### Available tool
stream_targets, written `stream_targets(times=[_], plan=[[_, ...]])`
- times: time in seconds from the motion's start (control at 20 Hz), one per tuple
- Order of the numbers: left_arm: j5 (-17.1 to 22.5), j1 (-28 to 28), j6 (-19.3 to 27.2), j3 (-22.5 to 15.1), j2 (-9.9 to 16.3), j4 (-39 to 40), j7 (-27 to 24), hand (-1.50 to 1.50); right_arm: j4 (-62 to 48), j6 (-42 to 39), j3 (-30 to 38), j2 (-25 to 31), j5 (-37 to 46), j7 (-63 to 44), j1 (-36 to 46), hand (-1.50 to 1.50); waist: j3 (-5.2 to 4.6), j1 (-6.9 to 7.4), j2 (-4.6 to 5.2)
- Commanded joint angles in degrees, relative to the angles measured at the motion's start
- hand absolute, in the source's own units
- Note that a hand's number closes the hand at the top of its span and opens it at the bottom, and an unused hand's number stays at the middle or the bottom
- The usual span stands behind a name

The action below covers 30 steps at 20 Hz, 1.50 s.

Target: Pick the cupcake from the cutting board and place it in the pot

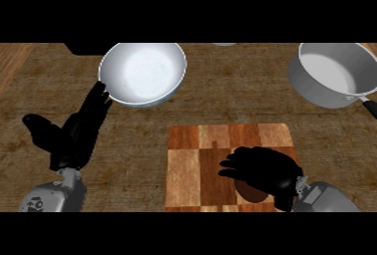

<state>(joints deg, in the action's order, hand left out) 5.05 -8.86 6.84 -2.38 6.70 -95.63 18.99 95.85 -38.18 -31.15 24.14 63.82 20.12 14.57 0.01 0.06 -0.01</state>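
Counter (221,107): brown, mottled | white bowl (142,73) far left of me | grey pot (331,74) far right | wooden cutting board (199,164) near, right of centre

No readable text, no label, brand, number or sign on any surface, only a small dark mark, too blurred to read, on the grey left forearm (46,198) below the left hand (74,137)

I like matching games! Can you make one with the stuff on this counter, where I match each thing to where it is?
Things:
1. pot
2. bowl
3. cutting board
4. left hand

Places:
A. under the right hand
B. far right corner
C. left side, fingers straight
D. far side, left of middle

Pairs: 1-B, 2-D, 3-A, 4-C
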Motion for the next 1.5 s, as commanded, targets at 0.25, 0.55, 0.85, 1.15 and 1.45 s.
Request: stream_targets(times=[0.25,0.55,0.85,1.15,1.45], plan=[[-2.47,-2.16,1.29,-0.27,-0.23,-2.88,4.81,0.00,1.31,4.54,0.54,-1.93,-0.05,7.38,-3.01,1.50,0.00,-0.18,-0.04],[-0.06,1.72,-0.74,2.07,0.25,-1.90,0.60,0.00,-5.71,8.01,16.55,0.77,-3.31,2.33,-5.84,1.50,0.05,-2.01,-0.04],[-0.09,4.33,0.80,4.04,0.63,-3.37,0.67,0.00,-16.00,10.66,44.76,5.23,-9.52,-12.48,-9.95,1.50,0.17,-6.75,-0.27],[-0.87,2.66,-0.64,1.82,-0.11,-1.34,-1.16,0.00,-20.95,19.38,60.70,11.07,-12.63,-15.10,-9.08,1.50,0.05,-2.18,0.03],[-3.06,3.52,0.83,-1.26,-2.86,-1.64,-1.49,0.00,-15.08,15.93,71.73,17.82,-21.61,-8.02,-13.26,1.50,-0.03,-1.34,-0.23]])
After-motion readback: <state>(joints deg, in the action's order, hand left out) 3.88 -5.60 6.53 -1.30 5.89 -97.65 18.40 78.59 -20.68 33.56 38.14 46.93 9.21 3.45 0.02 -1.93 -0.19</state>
